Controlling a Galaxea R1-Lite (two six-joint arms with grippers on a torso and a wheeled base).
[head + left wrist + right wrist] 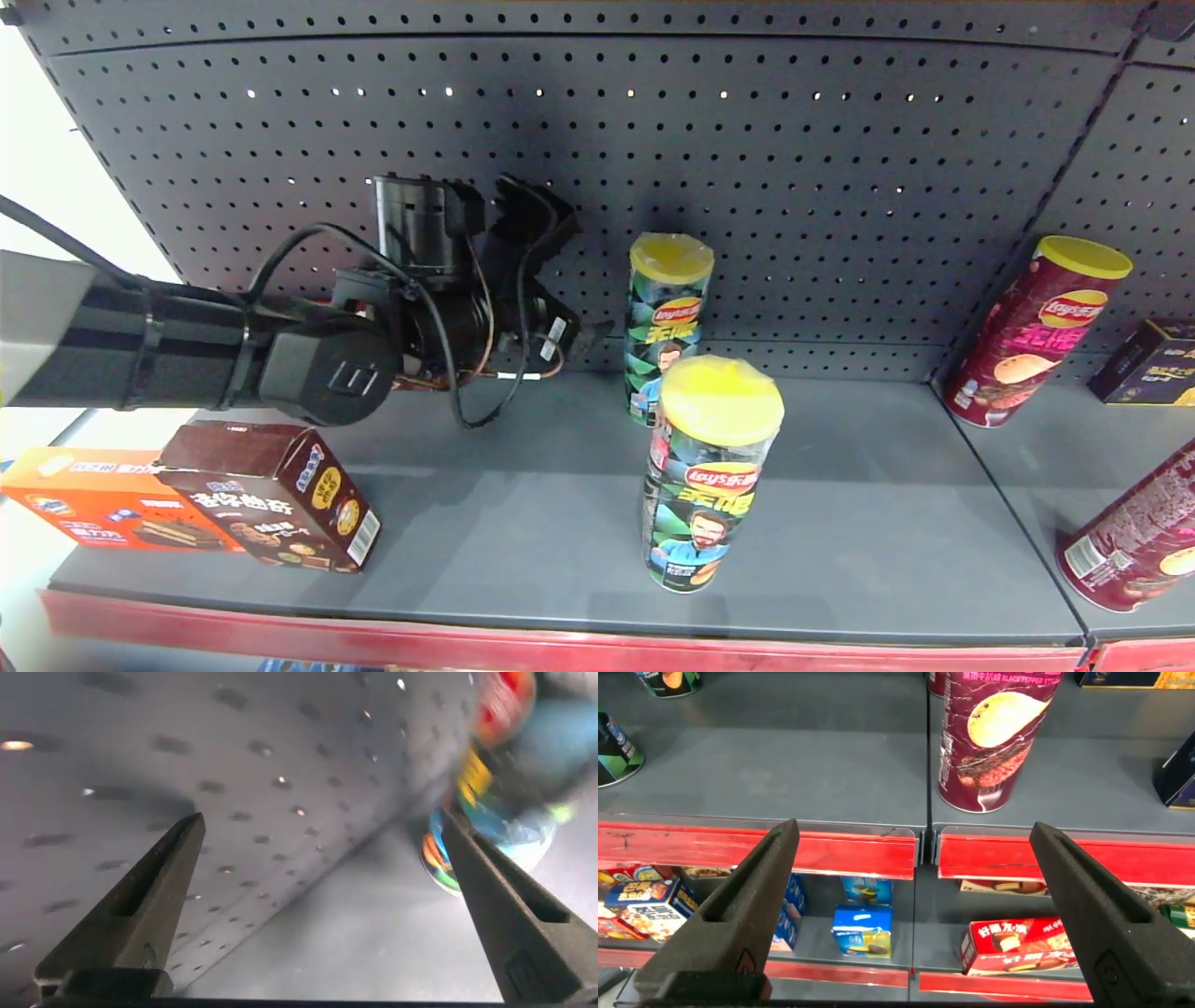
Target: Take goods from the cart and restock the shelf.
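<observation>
The left tool (322,826) hangs above the grey shelf (523,504), close to the pegboard back panel (747,168), with its fingers spread wide and nothing between them. Just beside its tips stands the rear green can (665,322), upright against the back panel, with a yellow lid. A second green can (711,476), also yellow-lidded and upright, stands nearer the front edge, in line with the first and apart from it. Both carry a red oval logo over yellow lettering and a man's portrait.

At the shelf's left end a brown cake box (280,495) lies touching an orange box (103,499); both sit under the left arm, not in the way of the cans. Beyond the divider to the right stand a maroon can (1032,331) at the back, a dark box (1144,364) beside it, and another maroon can (1134,541) at the front.

The right tool (913,829) is held before the red price rail (831,849), fingers wide apart and empty. On the lower shelf behind the rail lie a blue packet (862,929) and a red box (1013,943)
</observation>
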